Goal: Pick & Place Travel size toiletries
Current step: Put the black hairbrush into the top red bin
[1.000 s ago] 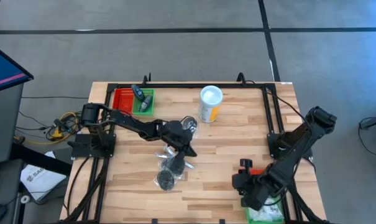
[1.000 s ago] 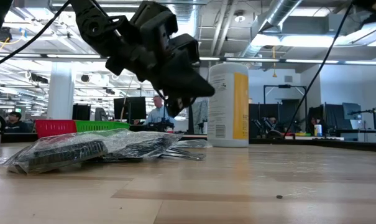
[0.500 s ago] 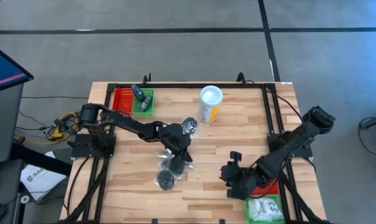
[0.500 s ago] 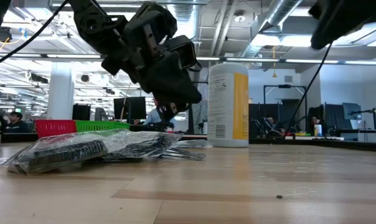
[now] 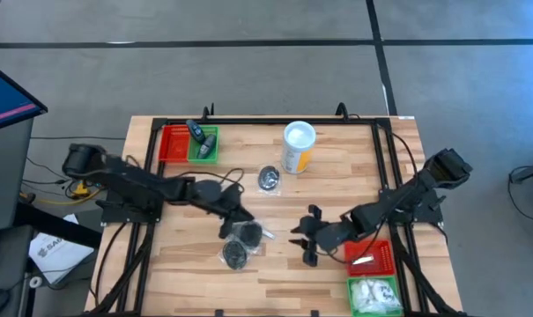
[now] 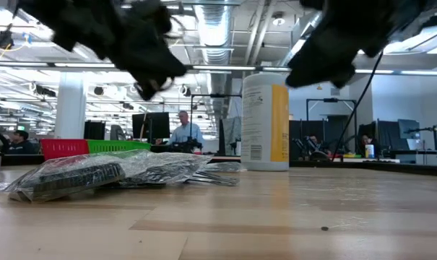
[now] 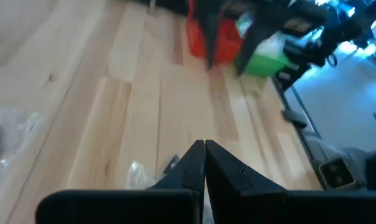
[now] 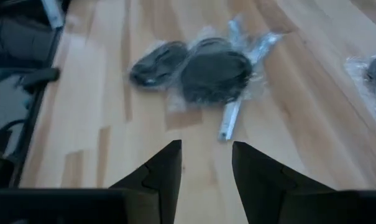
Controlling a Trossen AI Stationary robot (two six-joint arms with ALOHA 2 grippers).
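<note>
— Where were your hands?
— My left hand [image 5: 227, 231] was clenched, empty, beside the wrapped pucks [image 5: 240, 241] at mid-counter [image 5: 336, 185]. My right hand [image 5: 303, 244], fingers parted and empty, hovered just right of them.

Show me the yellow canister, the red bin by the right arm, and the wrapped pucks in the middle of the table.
yellow canister [image 5: 299, 136], high view, on its white lid
red bin [image 5: 373, 257], high view, on its floor
wrapped pucks [image 8: 214, 74], right wrist view, on the larger dark puck
</note>
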